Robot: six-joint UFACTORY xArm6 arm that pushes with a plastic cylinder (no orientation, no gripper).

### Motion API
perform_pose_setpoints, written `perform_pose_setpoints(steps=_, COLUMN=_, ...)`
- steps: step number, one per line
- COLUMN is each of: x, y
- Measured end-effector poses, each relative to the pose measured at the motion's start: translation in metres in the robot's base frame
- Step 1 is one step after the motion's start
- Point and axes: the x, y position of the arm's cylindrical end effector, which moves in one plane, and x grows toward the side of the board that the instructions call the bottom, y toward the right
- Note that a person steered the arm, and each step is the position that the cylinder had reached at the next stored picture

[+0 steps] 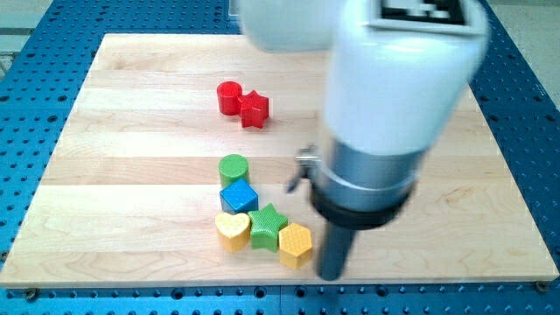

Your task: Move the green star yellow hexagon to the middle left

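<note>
Handless, the arm ends in a dark rod; my tip is moving just right of the ribbed yellow hexagon block, near the pale wooden tabletop's near edge. Touching the hexagon's left, the green star block adjoins a yellow heart block.

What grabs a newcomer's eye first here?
The big white arm body fills the view's upper right, its dark rod ending with my tip just right of the yellow hexagon. That hexagon sits in a tight cluster with the green star at bottom centre.
</note>
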Motion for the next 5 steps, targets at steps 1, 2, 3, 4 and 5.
perform_pose_setpoints(steps=1, x=-0.021, y=-0.059)
perform_pose_setpoints(steps=2, x=-0.055, y=-0.082)
perform_pose_setpoints(steps=3, x=-0.092, y=-0.135)
perform_pose_setpoints(steps=4, x=-0.118, y=-0.205)
perform_pose_setpoints(steps=5, x=-0.135, y=-0.267)
